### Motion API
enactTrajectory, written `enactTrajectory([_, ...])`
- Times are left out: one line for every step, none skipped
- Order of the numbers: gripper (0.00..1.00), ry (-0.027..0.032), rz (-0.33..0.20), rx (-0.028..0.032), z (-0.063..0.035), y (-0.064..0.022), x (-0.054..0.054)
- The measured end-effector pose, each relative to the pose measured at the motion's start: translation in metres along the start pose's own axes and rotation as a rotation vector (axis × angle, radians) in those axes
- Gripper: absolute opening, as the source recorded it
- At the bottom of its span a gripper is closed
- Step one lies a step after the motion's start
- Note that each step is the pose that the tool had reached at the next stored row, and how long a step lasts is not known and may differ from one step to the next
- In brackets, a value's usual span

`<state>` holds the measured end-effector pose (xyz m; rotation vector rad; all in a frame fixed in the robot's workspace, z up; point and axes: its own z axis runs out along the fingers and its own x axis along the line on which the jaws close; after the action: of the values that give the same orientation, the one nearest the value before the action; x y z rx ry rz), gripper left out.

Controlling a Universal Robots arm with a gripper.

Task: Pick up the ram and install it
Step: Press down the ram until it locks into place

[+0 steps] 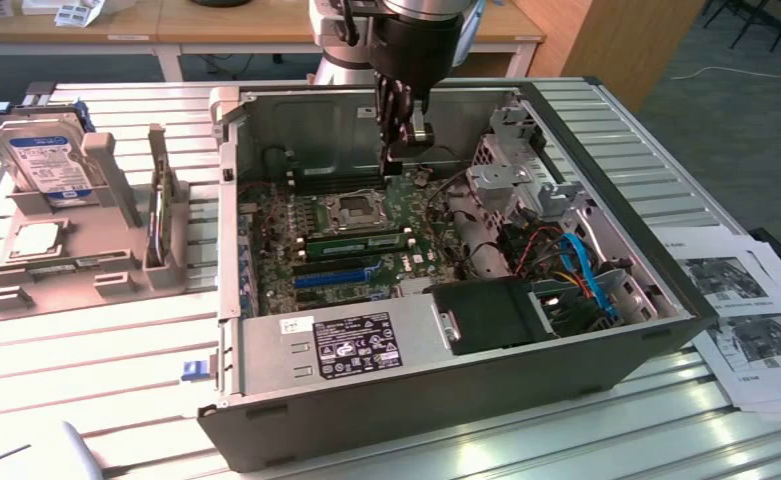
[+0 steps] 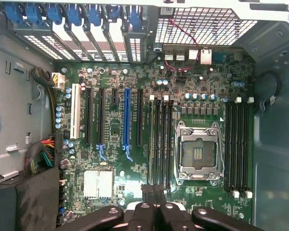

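since the open case [image 1: 430,400] lies on its side on the bench [image 1: 97,350] so the motherboard [image 1: 283,232] faces up, the ram [image 1: 363,243] stands on edge in a slot beside the cpu socket [image 1: 354,207], while the claw [image 1: 408,150] hangs over the board, clenched on nothing.

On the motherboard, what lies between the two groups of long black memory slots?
The processor socket, with its metal frame, lies between them. The wrist view shows this.
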<state>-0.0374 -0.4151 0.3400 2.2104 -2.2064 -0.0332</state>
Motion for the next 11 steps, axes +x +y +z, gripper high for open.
enactTrajectory([0.1,0.0,0.0,0.0,0.0,0.0,0.0])
enactTrajectory([0.1,0.0,0.0,0.0,0.0,0.0,0.0])
enactTrajectory([0.1,0.0,0.0,0.0,0.0,0.0,0.0])
enactTrajectory([0.1,0.0,0.0,0.0,0.0,0.0,0.0])
enactTrajectory([0.1,0.0,0.0,0.0,0.0,0.0,0.0])
enactTrajectory([0.1,0.0,0.0,0.0,0.0,0.0,0.0])
enactTrajectory([0.1,0.0,0.0,0.0,0.0,0.0,0.0])
enactTrajectory([0.1,-0.0001,0.0,0.0,0.0,0.0,0.0])
enactTrajectory([0.1,-0.0001,0.0,0.0,0.0,0.0,0.0])
enactTrajectory([0.1,0.0,0.0,0.0,0.0,0.0,0.0])
enactTrajectory([0.1,0.0,0.0,0.0,0.0,0.0,0.0])
